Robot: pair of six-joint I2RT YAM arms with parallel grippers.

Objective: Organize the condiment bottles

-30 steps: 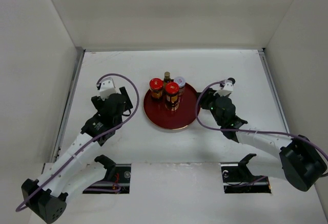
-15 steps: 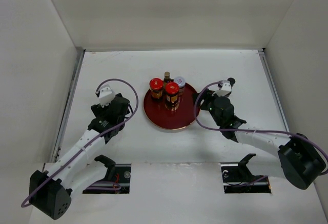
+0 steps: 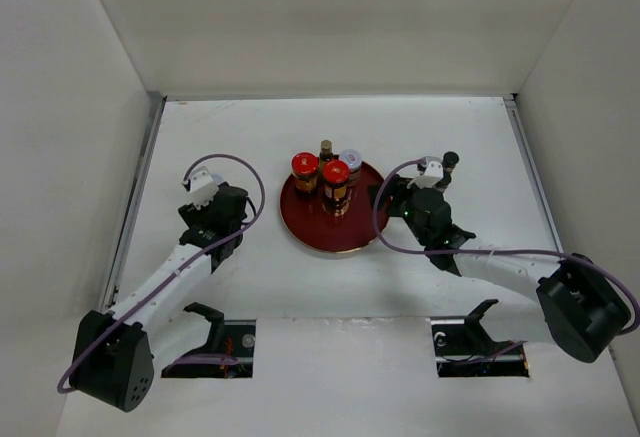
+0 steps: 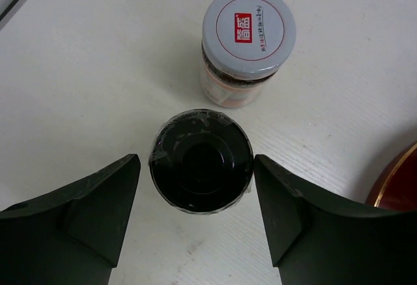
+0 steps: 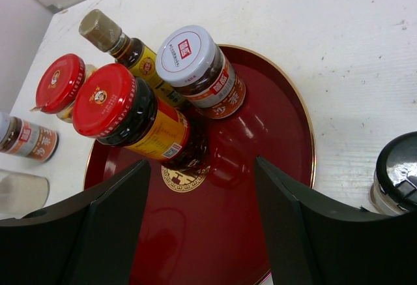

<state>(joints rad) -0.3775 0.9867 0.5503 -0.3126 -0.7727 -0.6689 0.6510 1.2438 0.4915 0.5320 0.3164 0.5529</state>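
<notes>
In the left wrist view my left gripper (image 4: 195,159) is open astride a black-capped bottle (image 4: 201,161), with a narrow gap on each side. A white-capped jar (image 4: 247,34) stands just beyond it on the table. The dark red tray (image 3: 340,232) carries two red-capped jars (image 5: 111,102) (image 5: 60,83), a slim brown-capped bottle (image 5: 104,30) and a white-capped jar (image 5: 195,60). My right gripper (image 5: 202,200) hangs open and empty over the tray's right half. Another black-capped bottle (image 3: 450,160) stands on the table to the tray's right.
The left arm (image 3: 170,277) hides its two bottles in the top view. The tray's rim (image 4: 397,184) lies close to the right of the left gripper. A small labelled jar (image 5: 23,138) stands on the table off the tray's left side. Walls close in the table on three sides.
The left wrist has drawn back and to the left, away from the tray. The right gripper has edged left over the tray's rim. The bottles on the tray have not moved.
</notes>
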